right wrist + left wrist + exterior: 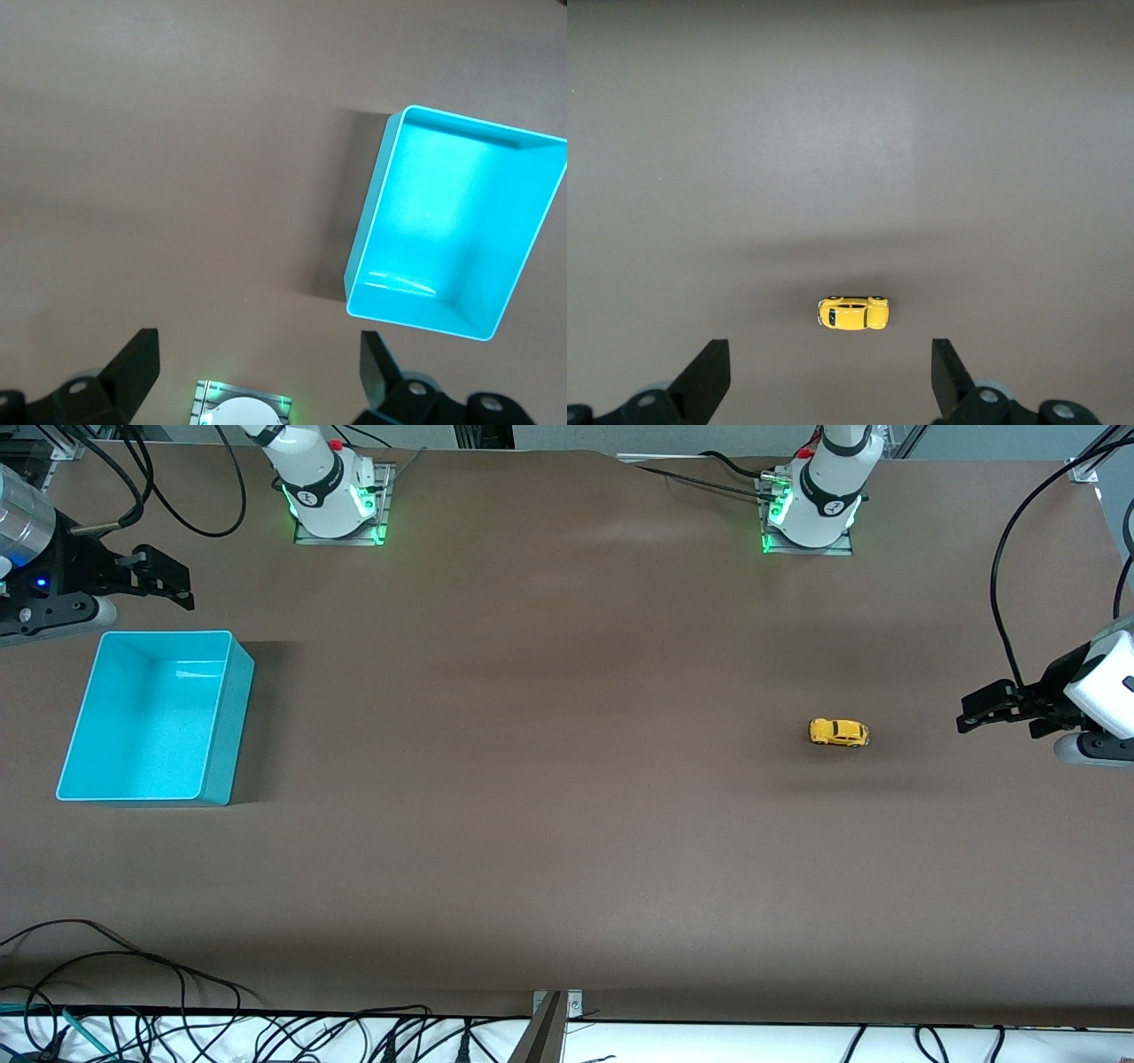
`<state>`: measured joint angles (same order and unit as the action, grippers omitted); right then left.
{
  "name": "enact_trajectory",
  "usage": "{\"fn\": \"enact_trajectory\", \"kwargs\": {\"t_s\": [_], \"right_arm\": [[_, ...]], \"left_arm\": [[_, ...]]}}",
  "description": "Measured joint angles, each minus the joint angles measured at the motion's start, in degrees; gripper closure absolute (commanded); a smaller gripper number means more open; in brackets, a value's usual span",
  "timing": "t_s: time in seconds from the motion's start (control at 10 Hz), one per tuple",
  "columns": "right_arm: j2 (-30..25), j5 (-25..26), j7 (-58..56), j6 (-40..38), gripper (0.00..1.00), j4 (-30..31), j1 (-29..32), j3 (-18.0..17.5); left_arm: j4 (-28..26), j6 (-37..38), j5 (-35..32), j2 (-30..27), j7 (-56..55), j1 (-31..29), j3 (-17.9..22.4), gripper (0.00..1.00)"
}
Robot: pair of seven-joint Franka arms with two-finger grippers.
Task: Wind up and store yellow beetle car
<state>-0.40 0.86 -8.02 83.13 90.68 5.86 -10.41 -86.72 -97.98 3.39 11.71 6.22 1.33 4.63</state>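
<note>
The yellow beetle car stands on its wheels on the brown table, toward the left arm's end. My left gripper hovers open near that end of the table, a short way from the car. In the left wrist view the car lies just ahead of the open left gripper, with nothing between the fingers. My right gripper hangs open and empty at the right arm's end, beside the turquoise bin. In the right wrist view that gripper has bare table and an arm's base between its fingers, and the bin just ahead.
An empty turquoise bin sits at the right arm's end of the table; the right wrist view shows its inside. The arm bases stand along the table's edge farthest from the front camera. Loose cables lie along its nearest edge.
</note>
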Motion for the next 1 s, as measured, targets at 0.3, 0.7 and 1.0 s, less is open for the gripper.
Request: {"fn": "enact_trajectory", "kwargs": {"t_s": [0.3,0.7,1.0], "right_arm": [[0.0,0.0,0.0,0.0,0.0,-0.1,0.0,-0.1],[0.0,0.0,-0.2,0.0,0.0,-0.1,-0.1,-0.2],[0.0,0.0,-0.2,0.0,0.0,-0.3,-0.1,-0.3]], "left_arm": [[0.0,0.1,0.0,0.1,0.5,-0.3,0.3,0.0],[0.0,0.2,0.0,0.1,0.9,-0.8,0.4,0.0],[-0.1,0.3,0.0,0.2,1.0,-0.9,0.4,0.0]]}}
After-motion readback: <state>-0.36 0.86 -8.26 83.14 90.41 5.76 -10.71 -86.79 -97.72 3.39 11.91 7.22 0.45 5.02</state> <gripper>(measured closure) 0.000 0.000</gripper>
